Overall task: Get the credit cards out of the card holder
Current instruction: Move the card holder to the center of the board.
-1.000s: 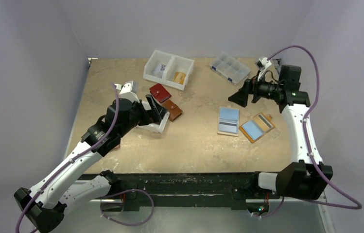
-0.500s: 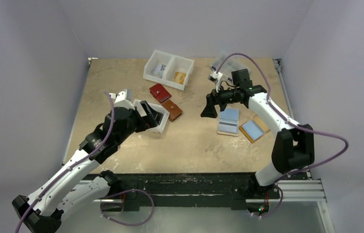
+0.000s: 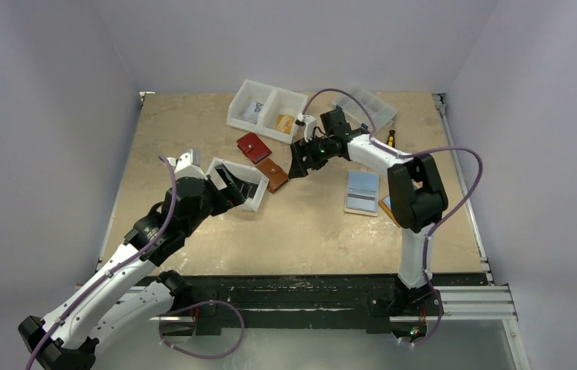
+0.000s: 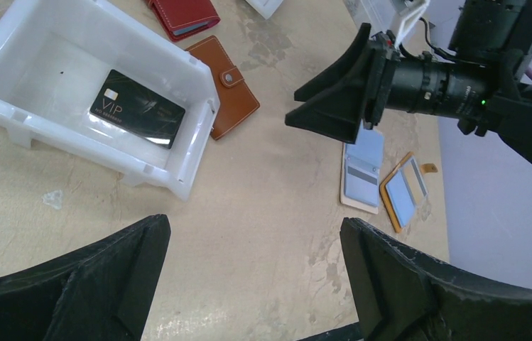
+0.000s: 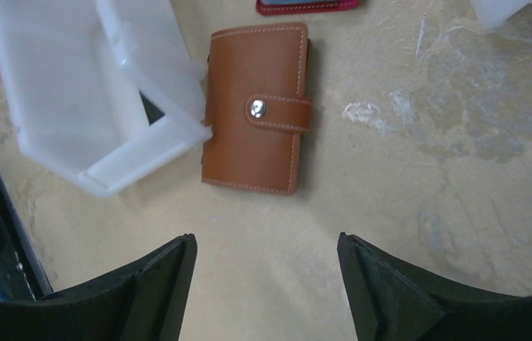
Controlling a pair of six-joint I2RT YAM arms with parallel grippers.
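Beige table (image 3: 308,223), holder (image 5: 257,108) lying snapped shut near the middle, tight against the bin (image 5: 142,145). Right pincer (image 5: 264,245) hovers above it, jaws wide, empty; left pincer (image 4: 254,224) gapes empty too. Danger: closing now would catch only air.

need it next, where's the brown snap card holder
Top view, left of centre: the brown card holder lies closed beside the white bin, nearer than the red wallet.

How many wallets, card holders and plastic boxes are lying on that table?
Closed wallets: 3, red wallet, brown wallet, pinkish wallet
Open card holders: 2, pale-blue holder, orange holder
White bins: 2, single bin, divided bin
Clear organizer: 1
Total: 8
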